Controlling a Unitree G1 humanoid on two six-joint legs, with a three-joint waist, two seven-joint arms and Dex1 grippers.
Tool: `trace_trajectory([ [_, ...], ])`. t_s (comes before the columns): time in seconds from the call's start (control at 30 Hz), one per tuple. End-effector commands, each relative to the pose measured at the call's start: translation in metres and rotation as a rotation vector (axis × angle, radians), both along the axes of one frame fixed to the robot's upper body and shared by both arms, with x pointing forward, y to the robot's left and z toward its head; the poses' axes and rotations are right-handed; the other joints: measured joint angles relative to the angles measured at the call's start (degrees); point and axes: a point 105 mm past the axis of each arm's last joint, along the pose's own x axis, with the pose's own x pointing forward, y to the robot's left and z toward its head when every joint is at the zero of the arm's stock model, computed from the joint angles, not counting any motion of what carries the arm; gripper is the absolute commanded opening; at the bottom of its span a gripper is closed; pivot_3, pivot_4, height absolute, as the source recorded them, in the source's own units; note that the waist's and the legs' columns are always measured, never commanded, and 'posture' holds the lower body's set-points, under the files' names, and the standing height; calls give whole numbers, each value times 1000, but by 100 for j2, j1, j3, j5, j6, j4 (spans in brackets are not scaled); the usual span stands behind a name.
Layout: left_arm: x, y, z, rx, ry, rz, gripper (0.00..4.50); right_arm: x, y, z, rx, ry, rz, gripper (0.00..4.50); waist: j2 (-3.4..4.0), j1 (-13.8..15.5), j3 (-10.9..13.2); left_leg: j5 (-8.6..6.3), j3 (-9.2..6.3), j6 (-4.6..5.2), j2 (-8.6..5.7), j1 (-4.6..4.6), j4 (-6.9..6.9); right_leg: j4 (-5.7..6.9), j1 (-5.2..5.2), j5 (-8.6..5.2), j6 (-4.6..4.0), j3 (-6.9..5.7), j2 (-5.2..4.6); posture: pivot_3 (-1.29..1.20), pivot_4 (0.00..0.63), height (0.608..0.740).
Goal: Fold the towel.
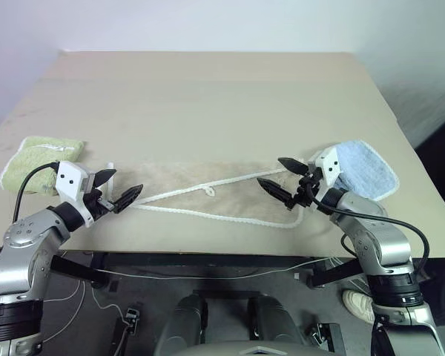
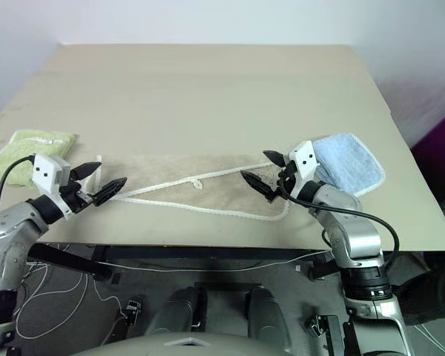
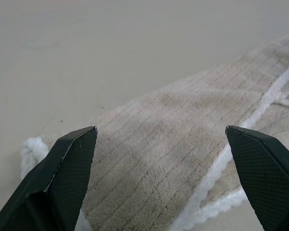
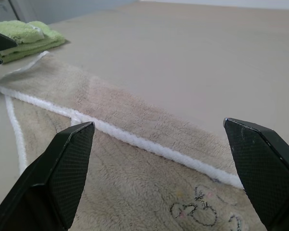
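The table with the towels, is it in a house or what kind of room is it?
Probably a robot test room, not a house: a bare table against a blank wall, three towels laid out for practice, and loose cables on the floor.

You see the towel (image 1: 208, 194) lying flat on the table near its front edge, spread as a long band from left to right. It is beige terry cloth with a white corded edge. One layer is folded over another; the upper layer's cord runs diagonally across the lower. A small white loop sits mid-length. A small dark outline motif, possibly embroidery, marks the right end
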Motion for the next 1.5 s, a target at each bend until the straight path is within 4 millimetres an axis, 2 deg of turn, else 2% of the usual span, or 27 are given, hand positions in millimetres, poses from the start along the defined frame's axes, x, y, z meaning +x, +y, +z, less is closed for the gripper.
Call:
trace_trajectory([
  [0.03,0,-9,11,20,-27,-48,4459,-6,4,10,25,-41,9,4500,0,0,0,0,0,0,0,0,0,0,1,0,0,0,0,0,150,740],
  [0.33,2,-14,9,24,-17,-72,4459,-10,2,11,31,-43,-13,4500,0,-7,0,0,1,0,1,0,-2,0,-1,0,0,1,1,0,150,740],
  [0.67,4,-14,8,43,-25,-66,4459,2,-8,13,-9,-69,-50,4500,0,-10,0,0,1,0,1,0,-2,-1,-1,0,0,0,1,0,150,740],
  [0.93,1,9,5,150,6,-21,4459,10,0,14,-6,-87,-34,4500,1,-11,1,0,1,0,1,0,-3,-1,-3,0,0,1,2,0,150,740],
  [1.23,7,46,7,310,29,-20,4459,4,6,11,11,-89,-49,4500,1,-6,1,0,0,0,0,0,-3,-2,-2,0,0,-1,0,0,150,740],
  [1.5,14,49,9,435,100,-253,4459,4,9,7,46,-87,-84,4500,2,-12,1,0,1,0,0,0,-5,-2,-5,0,0,-2,2,0,150,740],
])
